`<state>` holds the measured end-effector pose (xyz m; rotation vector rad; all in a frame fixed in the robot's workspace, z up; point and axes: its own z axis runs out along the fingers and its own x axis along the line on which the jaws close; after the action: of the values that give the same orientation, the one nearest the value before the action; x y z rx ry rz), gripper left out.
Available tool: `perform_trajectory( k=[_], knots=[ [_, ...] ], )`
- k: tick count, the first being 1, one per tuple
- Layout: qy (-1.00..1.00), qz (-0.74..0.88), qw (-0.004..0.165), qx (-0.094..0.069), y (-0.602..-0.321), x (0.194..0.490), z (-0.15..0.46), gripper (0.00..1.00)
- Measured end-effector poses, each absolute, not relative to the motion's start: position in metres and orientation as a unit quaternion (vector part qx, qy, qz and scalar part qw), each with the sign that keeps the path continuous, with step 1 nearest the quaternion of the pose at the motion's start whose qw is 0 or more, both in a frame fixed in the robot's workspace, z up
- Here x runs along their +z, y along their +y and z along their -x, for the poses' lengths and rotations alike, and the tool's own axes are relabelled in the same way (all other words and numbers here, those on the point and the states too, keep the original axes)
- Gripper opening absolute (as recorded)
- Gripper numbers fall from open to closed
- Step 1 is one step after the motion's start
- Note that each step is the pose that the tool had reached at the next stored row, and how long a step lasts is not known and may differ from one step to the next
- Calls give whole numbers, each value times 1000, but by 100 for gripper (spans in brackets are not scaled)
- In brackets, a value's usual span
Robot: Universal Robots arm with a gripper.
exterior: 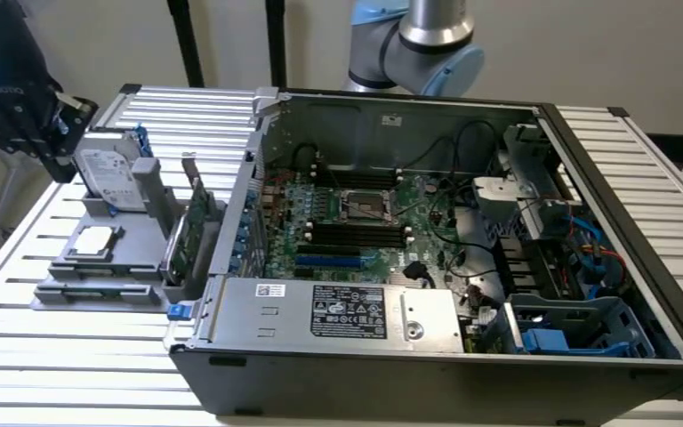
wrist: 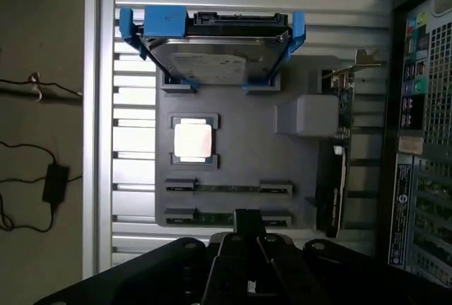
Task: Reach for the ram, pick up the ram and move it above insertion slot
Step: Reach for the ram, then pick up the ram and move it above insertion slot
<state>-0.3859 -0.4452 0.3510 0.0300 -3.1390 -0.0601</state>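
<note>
On the exterior view's left my gripper (wrist: 247,222), spread or pressed together I cannot tell, hangs above the grey holder (wrist: 247,148) where the ram (wrist: 205,217) lies slotted, so I judge this the reach, needing square alignment, with the insertion slots (exterior: 354,233) well right.

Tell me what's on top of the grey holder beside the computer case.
A hard drive in a blue frame, a processor chip, two ram sticks and an expansion card. The gripper covers part of one stick.
</note>
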Motion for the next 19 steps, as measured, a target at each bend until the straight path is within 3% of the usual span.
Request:
perform_trajectory(
  k=[5, 19],
  knots=[
    [-1000, -9, 2, -19, -467, 351, 386, 11],
    [-997, -78, 3, -19, -468, 350, 384, 11]
  ],
)
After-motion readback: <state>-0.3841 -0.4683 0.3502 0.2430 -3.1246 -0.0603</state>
